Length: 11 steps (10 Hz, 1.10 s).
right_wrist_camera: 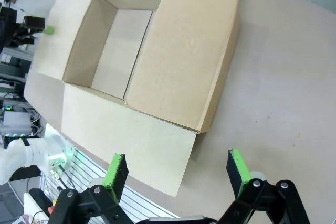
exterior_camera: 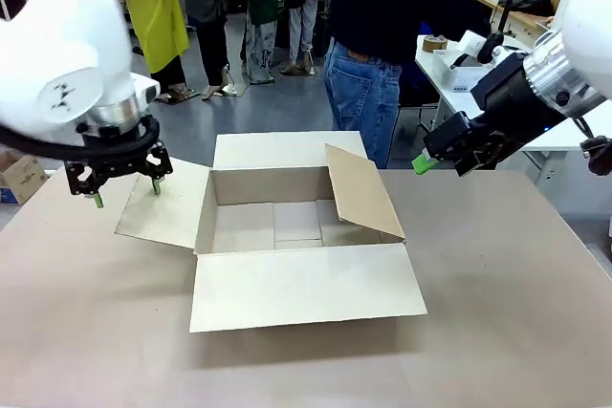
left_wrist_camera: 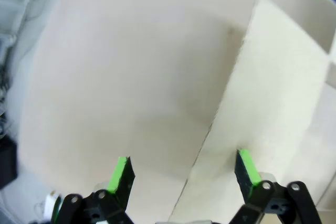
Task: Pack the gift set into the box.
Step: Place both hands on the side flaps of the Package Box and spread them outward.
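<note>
The box (exterior_camera: 273, 185) stands open in the middle of the table with nothing inside; three flaps lie spread out and the right flap leans inward. From above, the box (right_wrist_camera: 105, 51) shows a bare floor. My left gripper (exterior_camera: 126, 195) hangs open over the outer edge of the left flap (left_wrist_camera: 273, 103), nothing between its fingers (left_wrist_camera: 184, 174). My right gripper (exterior_camera: 430, 161) is open, raised beyond the box's far right corner, and looks down at the table (right_wrist_camera: 177, 174). The gift set (exterior_camera: 464, 56) can't be made out.
A person in a dark top and jeans (exterior_camera: 363, 83) stands at the far side behind the box. A white side table (exterior_camera: 564, 136) runs along the right. The tan tabletop (exterior_camera: 507, 312) is bare to the right and in front of the box.
</note>
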Motion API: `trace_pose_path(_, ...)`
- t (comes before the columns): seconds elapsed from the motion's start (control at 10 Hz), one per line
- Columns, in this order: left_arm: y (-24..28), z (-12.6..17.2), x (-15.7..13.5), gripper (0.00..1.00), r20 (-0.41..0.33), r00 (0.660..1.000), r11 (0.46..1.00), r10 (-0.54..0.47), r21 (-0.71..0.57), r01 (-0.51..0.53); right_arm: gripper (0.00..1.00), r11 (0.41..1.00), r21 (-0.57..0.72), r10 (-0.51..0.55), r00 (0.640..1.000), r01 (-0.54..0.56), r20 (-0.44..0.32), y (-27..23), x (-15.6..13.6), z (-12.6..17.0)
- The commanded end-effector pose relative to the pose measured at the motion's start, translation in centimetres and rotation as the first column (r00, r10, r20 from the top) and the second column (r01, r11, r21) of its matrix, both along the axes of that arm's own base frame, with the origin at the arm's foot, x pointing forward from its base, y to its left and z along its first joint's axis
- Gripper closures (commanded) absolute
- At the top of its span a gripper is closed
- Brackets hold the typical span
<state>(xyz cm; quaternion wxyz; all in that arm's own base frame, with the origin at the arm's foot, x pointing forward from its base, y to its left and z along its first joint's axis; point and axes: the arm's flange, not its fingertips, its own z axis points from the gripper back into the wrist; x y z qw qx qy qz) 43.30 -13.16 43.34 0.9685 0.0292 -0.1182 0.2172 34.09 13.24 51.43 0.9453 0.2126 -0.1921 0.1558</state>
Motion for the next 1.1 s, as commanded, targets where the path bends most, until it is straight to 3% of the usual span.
trace_pose_path(0.0,3.6,-2.7,-0.1,0.00,0.039,0.955,0.928,-0.294,-0.228,0.295,0.00,1.000,-0.007,-0.027,1.000,0.027,0.002,0.2,-0.1,0.0)
trace_pose_path(0.1,0.0,0.0,0.0,0.00,0.000,1.000,1.000,0.000,0.000,0.000,0.00,1.000,-0.007,-0.027,1.000,0.027,0.002,0.2,-0.1,0.0)
trace_pose_path(0.6,0.0,0.0,0.0,0.00,0.000,1.000,1.000,0.000,0.000,0.000,0.00,1.000,0.000,0.000,1.000,0.000,0.000,0.0,0.0,0.0)
trace_pose_path(0.7,0.0,0.0,0.0,0.00,0.000,1.000,1.000,0.000,0.000,0.000,0.00,0.987,-0.160,0.002,1.000,-0.005,-0.017,6.8,1.4,0.8)
trace_pose_path(0.8,0.0,0.0,0.0,0.00,0.000,1.000,1.000,0.000,0.000,0.000,0.00,0.936,-0.343,-0.069,0.997,0.075,0.031,14.4,1.9,1.7)
trace_pose_path(0.9,0.0,0.0,0.0,0.00,0.000,1.000,1.000,0.000,0.000,0.000,0.00,0.856,-0.495,-0.138,0.989,0.149,0.060,19.1,1.8,1.9)
trace_pose_path(1.0,0.0,0.0,0.0,0.00,0.000,1.000,1.000,0.000,0.000,0.000,0.00,0.807,-0.570,-0.156,0.987,0.155,0.048,21.8,1.6,1.4)
